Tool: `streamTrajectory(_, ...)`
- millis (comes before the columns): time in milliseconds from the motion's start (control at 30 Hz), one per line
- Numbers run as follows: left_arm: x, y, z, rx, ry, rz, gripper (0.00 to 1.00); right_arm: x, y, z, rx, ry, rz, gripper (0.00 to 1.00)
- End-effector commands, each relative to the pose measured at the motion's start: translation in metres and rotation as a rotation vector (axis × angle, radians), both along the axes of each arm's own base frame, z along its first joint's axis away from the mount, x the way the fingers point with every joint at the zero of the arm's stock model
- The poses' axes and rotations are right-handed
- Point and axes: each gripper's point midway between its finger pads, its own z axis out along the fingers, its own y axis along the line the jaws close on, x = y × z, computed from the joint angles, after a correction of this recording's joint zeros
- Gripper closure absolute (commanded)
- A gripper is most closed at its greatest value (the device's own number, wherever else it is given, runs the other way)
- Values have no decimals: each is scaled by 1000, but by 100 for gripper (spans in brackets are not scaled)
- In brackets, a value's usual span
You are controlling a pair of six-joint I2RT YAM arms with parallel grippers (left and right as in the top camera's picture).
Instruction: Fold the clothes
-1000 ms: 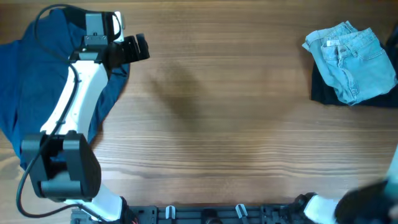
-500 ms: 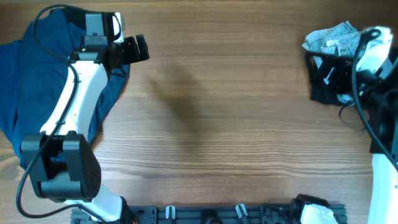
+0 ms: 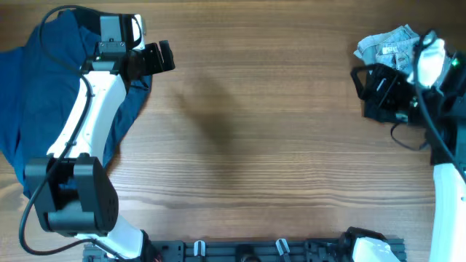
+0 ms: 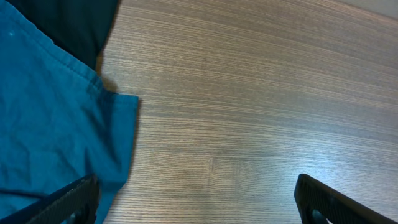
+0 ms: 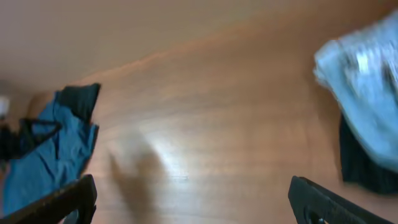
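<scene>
Pale denim shorts (image 3: 386, 45) lie crumpled at the far right on a black garment (image 3: 380, 110); my right arm covers most of them. My right gripper (image 3: 362, 86) hovers open and empty at their left edge, pointing left. Its blurred wrist view shows the shorts (image 5: 368, 93) and black garment (image 5: 367, 171) at the right, bare table between the open fingers (image 5: 323, 204). A navy-blue shirt (image 3: 29, 94) lies at the far left. My left gripper (image 3: 159, 58) is open and empty just right of it. The shirt's edge (image 4: 56, 124) fills the left of the left wrist view.
The wooden table (image 3: 255, 131) stretches between the two garment piles. A dark garment part (image 4: 68, 25) shows above the shirt in the left wrist view. The arm bases and a black rail (image 3: 240, 251) sit along the near edge.
My right arm has swung up from the lower right corner and now sits over the denim shorts, hiding most of them. The left arm and the shirt have not moved.
</scene>
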Motion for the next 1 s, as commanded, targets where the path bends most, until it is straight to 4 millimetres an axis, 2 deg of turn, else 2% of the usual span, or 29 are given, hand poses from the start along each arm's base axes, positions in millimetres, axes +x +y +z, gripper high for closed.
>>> streamTrajectory(0,2,2,11,5,-27,5,0,1,15,20,-163,-193,202,0)
streamTrajectory(100,2,2,11,5,-27,5,0,-11,12,32,-267,-349,181,0)
streamTrajectory(200,2,2,11,5,-27,5,0,-30,11,18,-307,-446,139,0)
streamTrajectory(367,2,2,11,5,-27,5,0,-64,6,-54,-223,-519,-20,0)
streamTrajectory(500,2,2,11,5,-27,5,0,-80,7,-103,-221,-544,-40,0)
streamTrajectory(667,2,2,11,5,-27,5,0,-89,7,-144,-227,-543,-54,0)
streamTrajectory(767,2,2,11,5,-26,5,0,-90,5,-155,-232,-540,-64,0)
streamTrajectory(967,2,2,11,5,-26,5,0,-91,0,-146,-253,-581,-97,0)
